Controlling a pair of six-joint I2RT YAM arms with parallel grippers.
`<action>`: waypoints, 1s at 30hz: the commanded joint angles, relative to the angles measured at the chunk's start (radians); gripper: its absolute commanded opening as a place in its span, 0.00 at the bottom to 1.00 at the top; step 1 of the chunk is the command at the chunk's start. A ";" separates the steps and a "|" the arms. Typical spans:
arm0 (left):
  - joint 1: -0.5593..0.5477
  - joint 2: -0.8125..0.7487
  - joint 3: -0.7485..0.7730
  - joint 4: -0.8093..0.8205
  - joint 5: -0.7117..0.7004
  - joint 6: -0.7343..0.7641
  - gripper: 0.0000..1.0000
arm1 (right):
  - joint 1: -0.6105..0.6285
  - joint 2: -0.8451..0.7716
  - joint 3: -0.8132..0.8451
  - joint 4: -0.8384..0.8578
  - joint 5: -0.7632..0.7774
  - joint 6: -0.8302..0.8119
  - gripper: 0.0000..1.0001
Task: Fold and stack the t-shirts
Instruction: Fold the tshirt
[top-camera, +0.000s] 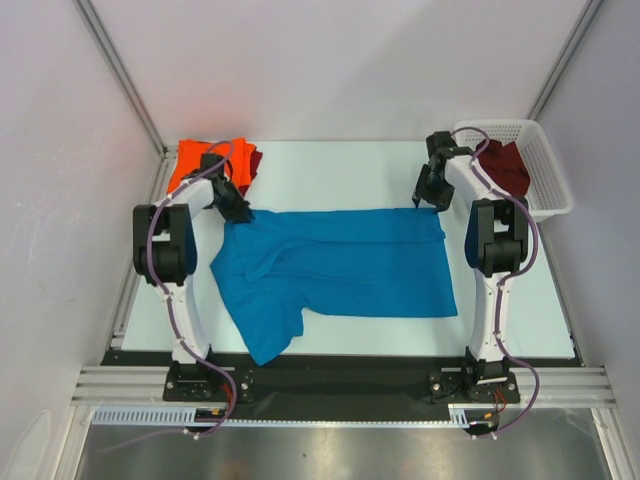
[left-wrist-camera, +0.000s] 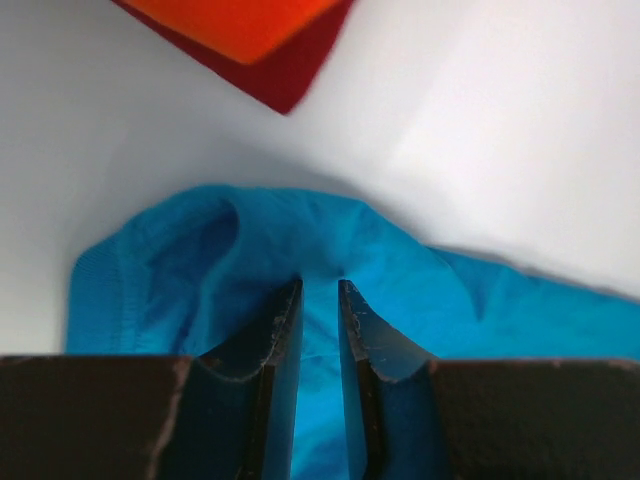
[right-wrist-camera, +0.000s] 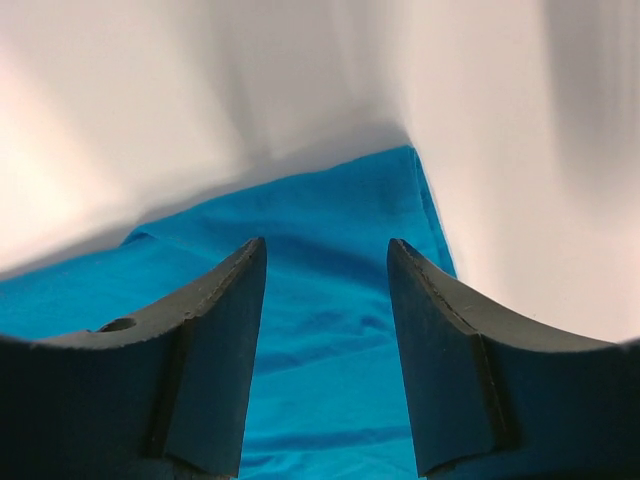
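Two slim robot arms look alike. The left arm (top-camera: 172, 262) and right arm (top-camera: 497, 245) each have white tubular links, bulky black joint housings and a thin purple cable (top-camera: 150, 235) looping alongside. The left gripper (left-wrist-camera: 320, 285) has dark wedge fingers (left-wrist-camera: 270, 350) with scuffed, chipped edges. The right gripper (right-wrist-camera: 326, 245) has broader, curved dark grey fingers (right-wrist-camera: 215, 340).

Blue t-shirt (top-camera: 345, 265) spread flat, left fingers (top-camera: 241, 212) and right fingers (top-camera: 426, 203) seemingly touching its far corners
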 joint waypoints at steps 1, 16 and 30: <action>0.003 0.026 0.086 -0.076 -0.083 -0.028 0.26 | -0.004 0.005 0.016 0.002 0.013 0.052 0.57; 0.001 0.061 0.086 -0.105 -0.132 0.006 0.25 | -0.035 0.070 0.053 0.033 0.040 0.135 0.52; 0.003 0.087 0.083 -0.139 -0.172 0.021 0.24 | -0.058 0.135 0.136 0.029 0.077 0.143 0.00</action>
